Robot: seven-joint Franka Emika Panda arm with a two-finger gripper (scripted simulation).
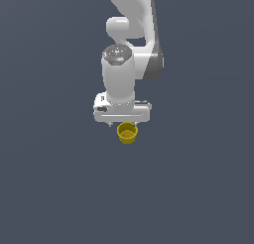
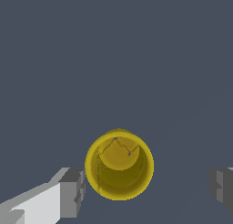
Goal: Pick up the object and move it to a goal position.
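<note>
While the white arm point(image 1: 130, 34) reaches down over the plain grey surface point(image 1: 49, 188), its pincer point(image 1: 122, 124) hangs just above the yellow pot point(image 1: 127, 133), which stands upright with its mouth open to the camera. Seen from the wrist, the pincer point(image 2: 148, 191) is spread wide: one grey pad point(image 2: 73, 191) sits just beside the pot's point(image 2: 119, 166) rim, the other pad point(image 2: 222, 186) well apart on the opposite side. Nothing is gripped. No brand, label or writing can be read on the pot, arm or surface.
</note>
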